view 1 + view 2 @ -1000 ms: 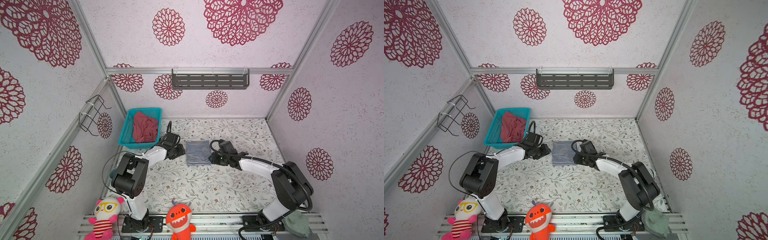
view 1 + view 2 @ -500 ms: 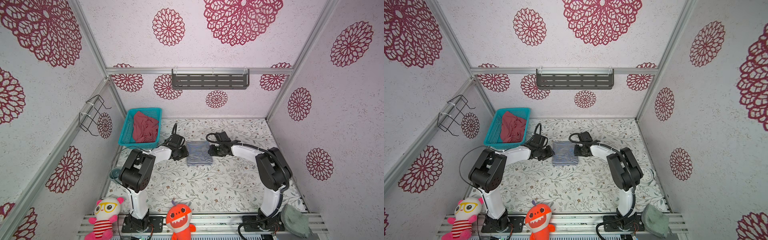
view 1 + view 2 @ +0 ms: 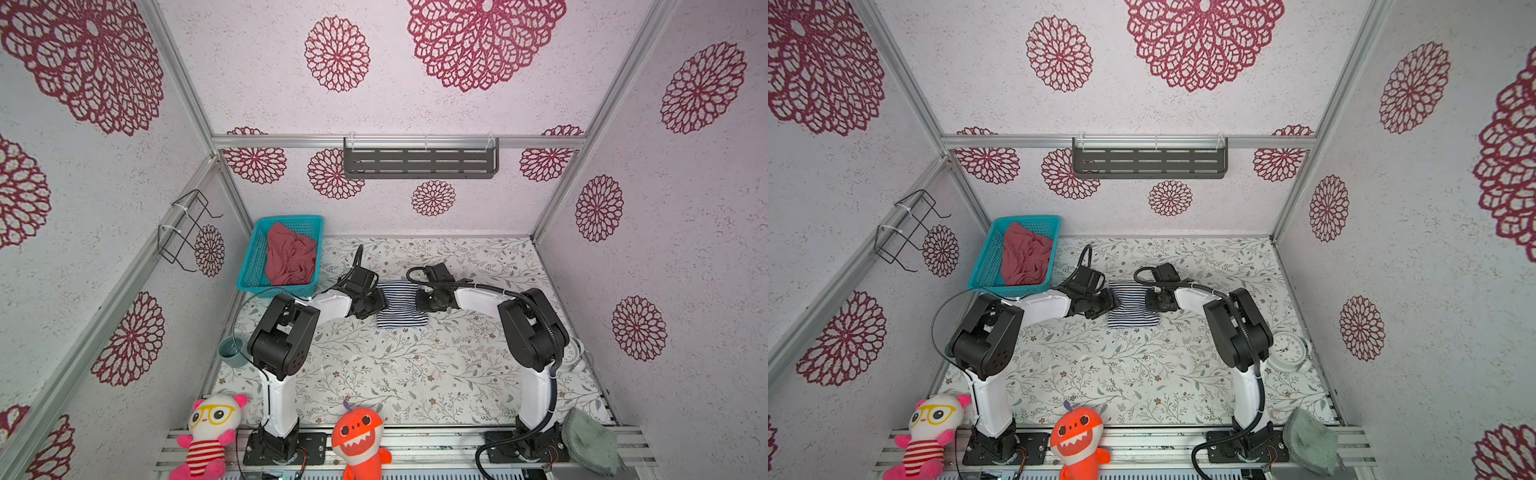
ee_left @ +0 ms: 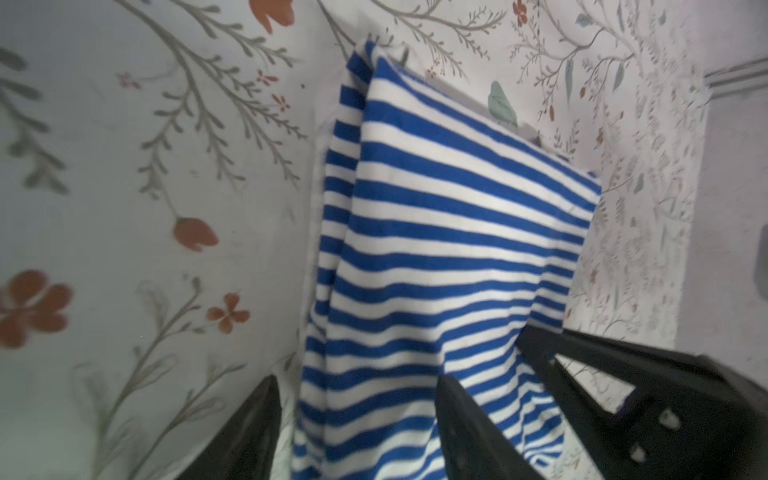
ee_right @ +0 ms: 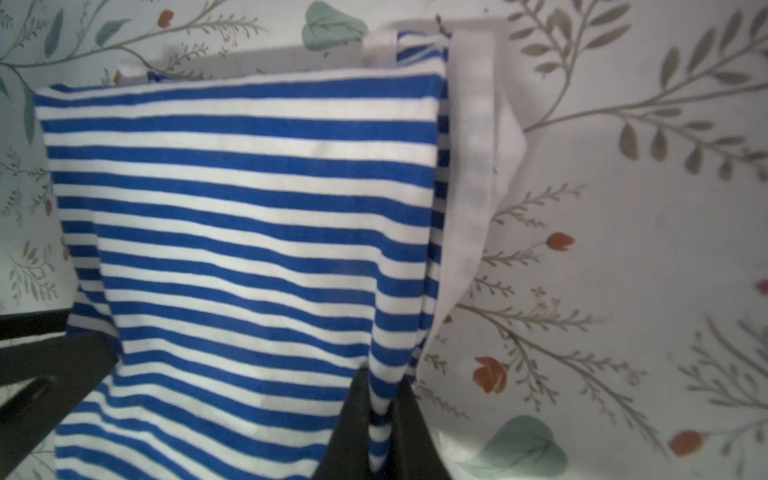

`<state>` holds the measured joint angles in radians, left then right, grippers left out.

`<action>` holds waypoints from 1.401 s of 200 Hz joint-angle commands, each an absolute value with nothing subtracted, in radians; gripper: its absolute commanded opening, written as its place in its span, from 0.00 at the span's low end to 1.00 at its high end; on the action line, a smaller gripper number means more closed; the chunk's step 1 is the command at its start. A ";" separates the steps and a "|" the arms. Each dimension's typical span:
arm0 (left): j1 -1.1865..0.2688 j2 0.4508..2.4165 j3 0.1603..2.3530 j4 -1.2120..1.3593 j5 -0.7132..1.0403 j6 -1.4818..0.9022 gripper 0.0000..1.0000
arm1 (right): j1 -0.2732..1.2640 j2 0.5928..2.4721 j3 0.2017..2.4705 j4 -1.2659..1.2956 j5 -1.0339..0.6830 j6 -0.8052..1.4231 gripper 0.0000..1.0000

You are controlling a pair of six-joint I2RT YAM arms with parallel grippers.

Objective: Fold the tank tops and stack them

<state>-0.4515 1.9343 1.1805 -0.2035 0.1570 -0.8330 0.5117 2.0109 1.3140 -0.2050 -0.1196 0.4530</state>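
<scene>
Over the last second both arms had drawn in against the flanks of the striped tank top [image 3: 401, 305], which had kept its compact folded rectangle on the table; the right gripper [image 5: 384, 415] had gone from parted to clamped. In the right wrist view its jaws were pinched tight on a gathered edge of the striped cloth. The left gripper [image 4: 357, 399] had not matched it; its jaws stood apart, straddling the opposite edge with fabric lying loose between them, nothing squeezed. So the garment sat directly between the two grippers, held on one side only. That probably meant the right gripper alone was taking the striped top, while the left jaws were still opening. The rose-red tank top [image 3: 291, 259] lay crumpled in the teal basket [image 3: 245, 266], just beyond the left gripper on the side away from the striped one, untouched, so the task looked less than half done. The surface was a pale floral-print table cover [image 3: 395, 374], flat, with a teal cup and a white clock near its side edges on the arm-base side of the jaws; around it stood white walls with crimson rosettes, a grey slotted shelf [image 3: 419, 162] on the wall well beyond both jaws, and a wire rack [image 3: 187, 226] on the wall past the basket.
</scene>
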 commanded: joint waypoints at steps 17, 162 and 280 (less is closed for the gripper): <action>-0.409 1.636 1.161 -0.414 -0.006 -0.708 0.70 | 0.457 2.000 1.343 -0.280 -0.039 0.375 0.06; -0.235 1.426 1.125 -0.555 -0.070 -0.583 0.73 | -0.016 2.258 1.768 -0.434 -0.018 0.130 0.03; 0.047 1.658 1.467 -0.690 -0.112 -0.410 0.76 | -0.030 2.076 1.813 -0.522 -0.037 0.142 0.72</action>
<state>-0.0257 1.5486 1.3777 -0.6624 -0.0925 -0.4812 -0.0296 2.2665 1.8442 -0.4889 -0.0528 0.1326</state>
